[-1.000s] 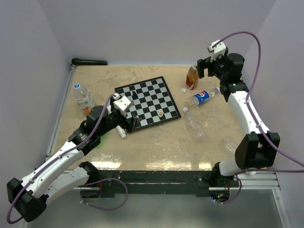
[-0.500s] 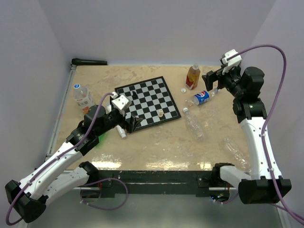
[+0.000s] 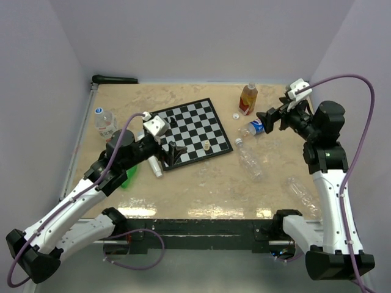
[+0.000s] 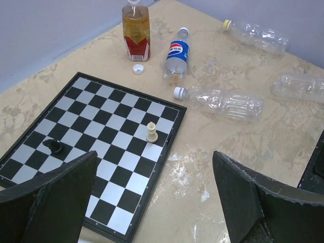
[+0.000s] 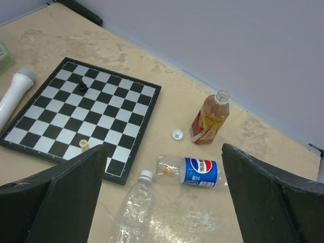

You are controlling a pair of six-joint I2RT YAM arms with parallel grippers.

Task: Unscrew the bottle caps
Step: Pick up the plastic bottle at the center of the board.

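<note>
White cap (image 4: pixel 178 92) — on lying clear bottle (image 4: pixel 229 103) — points toward chessboard (image 4: pixel 99 148).

Tan table (image 3: pixel 201 195). Chessboard (image 3: pixel 189 130) at centre, carrying one black piece (image 3: pixel 173 122) and one cream piece (image 3: pixel 208 145).

Upper right: upright tea bottle (image 3: pixel 247 99), with a loose cap (image 3: pixel 236 116) just beside its base and a Pepsi bottle (image 3: pixel 255 127) lying below it.

Centre right: clear bottle (image 3: pixel 250 162) lying, white cap (image 3: pixel 239 142) on.

Lower right: second clear bottle (image 3: pixel 302 192), lying.

Left: upright bottle (image 3: pixel 105 124) with blue cap (image 3: pixel 99 111).

Left gripper (image 3: pixel 171 152) over the board's lower-left corner. Right gripper (image 3: pixel 267 120) high above the Pepsi bottle's right end; not touching it.

White tube (image 3: pixel 155 166) beside the board.

Black bar (image 3: pixel 115 79), upper left.
</note>
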